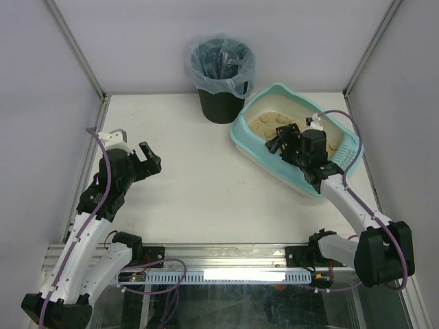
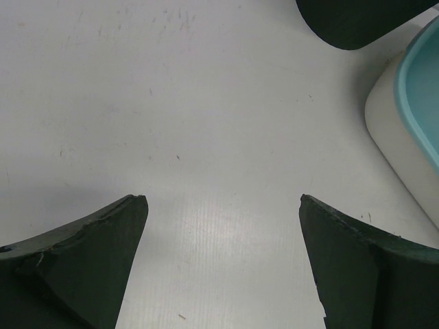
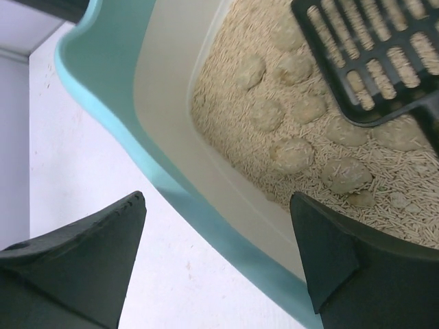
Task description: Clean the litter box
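Large light teal plastic rounded-rectangular litter box (image 1: 264, 164): at far right of white table (image 1: 192, 178), near black round bin with bluish bag liner (image 1: 221, 75); beige litter clumps (image 3: 291, 154) unremoved. Small black slotted scoop (image 3: 370, 62): lying on litter, ungrasped. Step judged: reaching for box's rim; next calls for closing on it. Right gripper (image 1: 278, 144): spread wide, empty, over box's rim. Left gripper (image 1: 147, 161): spread, empty, over bare table, well apart.
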Controlling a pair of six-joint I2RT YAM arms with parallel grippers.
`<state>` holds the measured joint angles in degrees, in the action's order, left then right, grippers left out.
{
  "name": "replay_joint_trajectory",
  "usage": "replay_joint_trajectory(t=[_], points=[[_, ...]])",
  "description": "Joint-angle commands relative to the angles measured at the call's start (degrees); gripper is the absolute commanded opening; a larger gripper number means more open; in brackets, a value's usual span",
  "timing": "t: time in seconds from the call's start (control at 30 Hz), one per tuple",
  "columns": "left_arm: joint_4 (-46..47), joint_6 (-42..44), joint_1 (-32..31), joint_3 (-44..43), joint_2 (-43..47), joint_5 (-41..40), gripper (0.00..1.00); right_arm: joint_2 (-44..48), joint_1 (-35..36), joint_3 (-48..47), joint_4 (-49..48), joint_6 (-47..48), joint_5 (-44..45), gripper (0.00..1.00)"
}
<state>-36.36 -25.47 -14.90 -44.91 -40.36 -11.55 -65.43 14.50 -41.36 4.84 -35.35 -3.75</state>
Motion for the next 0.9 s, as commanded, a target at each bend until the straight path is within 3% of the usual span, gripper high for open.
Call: replay_joint_trajectory(t=[0.0,0.23,0.53,0.73,0.87], points=[[2.87,1.13,0.34,-2.23,0.04,1.15,0.99,0.04,5.01,3.08,6.91,-7.60,-4.84,0.89],[2.88,1.13,0.34,-2.25,-0.20,1.08,0.99,-0.73,12.46,1.96,3.07,-12.19,-4.08,0.88],[2.89,1.13,0.38,-2.16,-0.33,0.87,0.99,-8.79,21.82,-3.33,0.01,-12.62,-3.03,0.88],[2.88,1.14,0.33,-2.20,-0.63,1.00,0.99,-11.42,21.98,-4.66,2.39,-8.47,-1.96,0.74],[2.86,1.13,0.36,-2.21,-0.94,1.22,0.99,-13.32,22.12,-3.72,-1.12,-9.22,-5.13,0.62]])
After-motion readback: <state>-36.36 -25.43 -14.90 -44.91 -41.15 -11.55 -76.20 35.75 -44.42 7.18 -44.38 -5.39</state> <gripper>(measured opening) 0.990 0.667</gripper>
